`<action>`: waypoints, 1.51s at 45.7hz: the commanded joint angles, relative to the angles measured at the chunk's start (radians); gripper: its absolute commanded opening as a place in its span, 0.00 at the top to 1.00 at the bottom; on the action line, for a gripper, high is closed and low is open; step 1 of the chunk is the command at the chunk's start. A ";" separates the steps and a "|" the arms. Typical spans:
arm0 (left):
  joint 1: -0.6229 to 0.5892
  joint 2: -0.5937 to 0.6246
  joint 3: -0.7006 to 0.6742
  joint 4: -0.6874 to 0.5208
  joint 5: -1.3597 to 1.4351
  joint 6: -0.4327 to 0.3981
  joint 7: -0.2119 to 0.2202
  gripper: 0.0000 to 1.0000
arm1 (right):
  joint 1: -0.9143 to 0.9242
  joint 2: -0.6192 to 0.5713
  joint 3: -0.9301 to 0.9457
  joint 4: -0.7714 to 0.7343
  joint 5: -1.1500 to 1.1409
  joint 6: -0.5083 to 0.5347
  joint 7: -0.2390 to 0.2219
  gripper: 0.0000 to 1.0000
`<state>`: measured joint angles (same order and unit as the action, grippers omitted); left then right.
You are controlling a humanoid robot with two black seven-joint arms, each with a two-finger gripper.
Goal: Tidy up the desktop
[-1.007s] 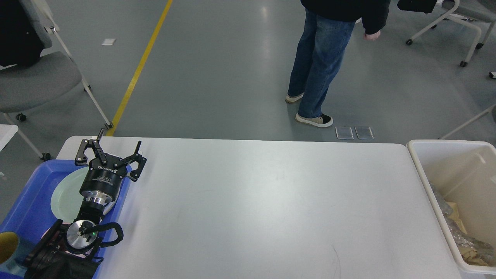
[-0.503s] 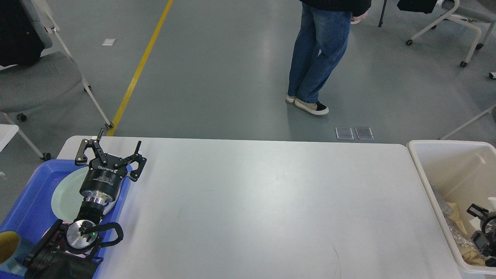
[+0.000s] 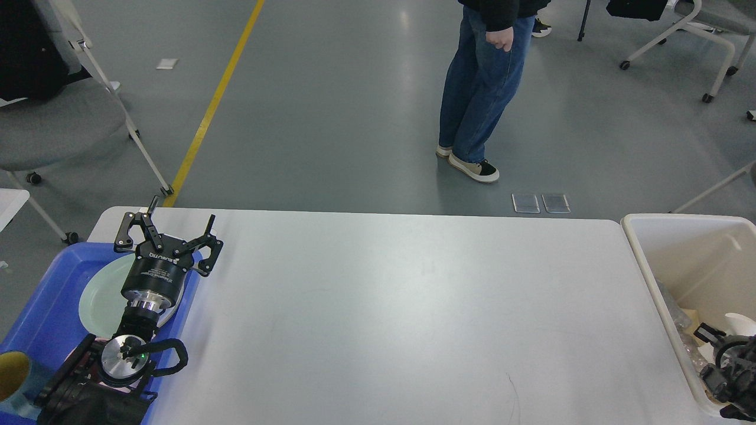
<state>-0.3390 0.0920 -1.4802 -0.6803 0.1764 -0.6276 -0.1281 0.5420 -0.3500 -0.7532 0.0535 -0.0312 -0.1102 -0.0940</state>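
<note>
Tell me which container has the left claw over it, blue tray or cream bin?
The blue tray at the desktop's left end; the left claw hangs open above its far edge. The cream bin sits at the right end.

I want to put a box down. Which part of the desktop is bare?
The desktop is bare between the blue tray at its left end and the cream bin beside its right end. The left gripper hovers, jaws open, over the crowded tray.

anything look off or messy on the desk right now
Nothing stands out. The desktop shows only faint scuff marks. The plate lies flat in the blue tray, under the open left gripper. The right gripper hangs over the cream bin.
</note>
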 commanded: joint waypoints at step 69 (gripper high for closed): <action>0.000 0.000 0.000 -0.001 0.000 -0.001 0.001 0.04 | 0.089 -0.271 1.755 0.646 -0.003 0.190 0.108 0.00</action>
<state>-0.3395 0.0920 -1.4803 -0.6812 0.1764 -0.6281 -0.1274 0.7519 -0.6345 0.7882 0.6363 -0.0321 -0.0928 -0.0743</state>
